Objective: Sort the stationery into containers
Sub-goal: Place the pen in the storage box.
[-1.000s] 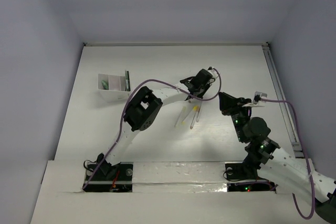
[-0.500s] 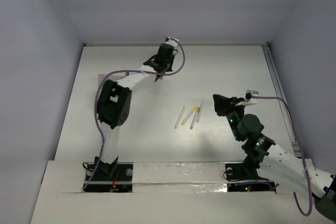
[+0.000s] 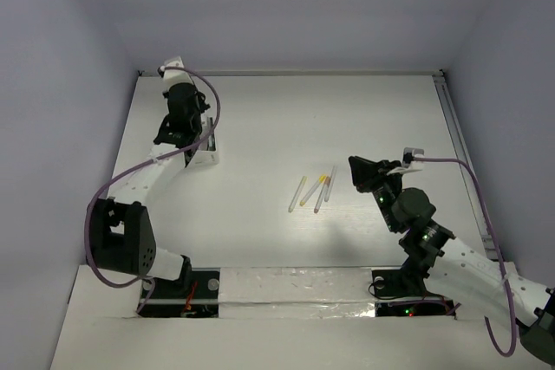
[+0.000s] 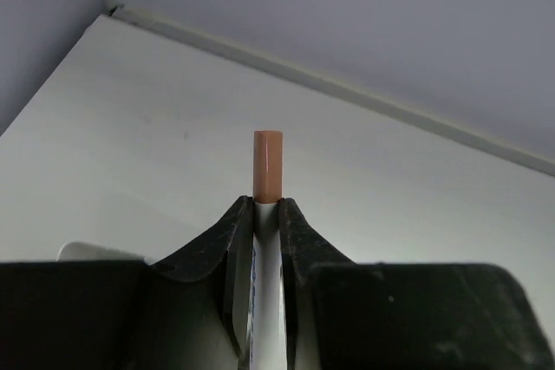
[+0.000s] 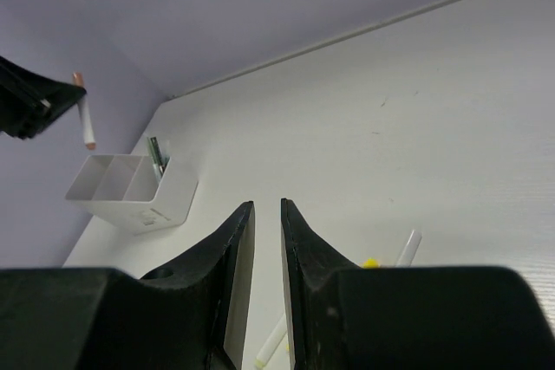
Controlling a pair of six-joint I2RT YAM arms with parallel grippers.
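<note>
Upper left of the overhead frame: our left gripper (image 4: 265,207) clamps a white, orange-capped plastic pen (image 4: 268,162) upright, seemingly just above the white compartmented plastic tray (image 5: 121,205). Our right gripper (image 5: 267,214), jaws slightly parted, holds nothing.

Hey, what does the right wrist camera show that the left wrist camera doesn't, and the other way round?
Only the right wrist view plainly shows the white tray with dark green pens standing in an end compartment, loose pens on the table, and the right gripper, slightly open and empty. Only the left wrist view shows up close how the left gripper clamps the orange-capped pen just below its cap. Both show that pen, held, and the table.
</note>
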